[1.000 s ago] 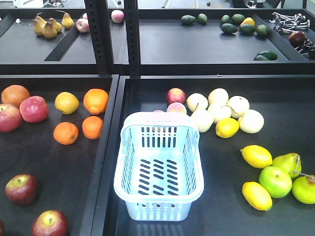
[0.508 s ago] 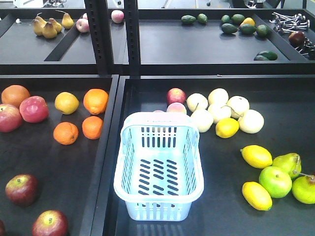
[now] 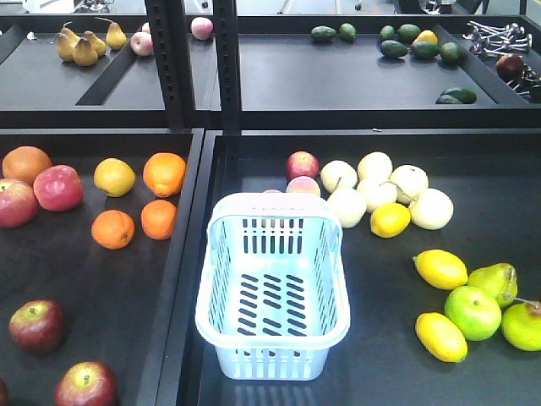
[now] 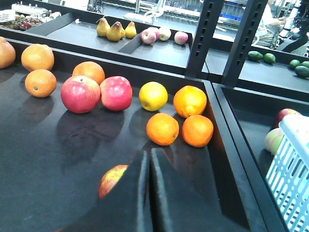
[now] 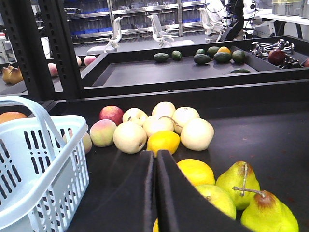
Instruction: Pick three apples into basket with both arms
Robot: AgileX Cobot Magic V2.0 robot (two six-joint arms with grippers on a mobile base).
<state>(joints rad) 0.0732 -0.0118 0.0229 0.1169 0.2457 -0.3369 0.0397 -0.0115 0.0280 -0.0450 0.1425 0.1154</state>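
in the left tray, the front view shows two pink-red apples near the left edge, with oranges and a yellow citrus fruit beside them. well in front of these lies the task's fruit: one dark red apple and, nearer the bottom edge, a second dark red apple. both sit on the tray floor, apart from each other and outside the basket. the left wrist view has the left gripper over this tray, its two dark fingers pressed flat together with nothing between them. a red-and-yellow apple shows just left of them, partly hidden. the pale blue basket stands upright at the left side of the right tray. right of it lie pale round fruits, lemons, a green apple and pears. the right gripper is likewise closed tight on nothing, pointing toward the pale fruits, with the basket to its left.
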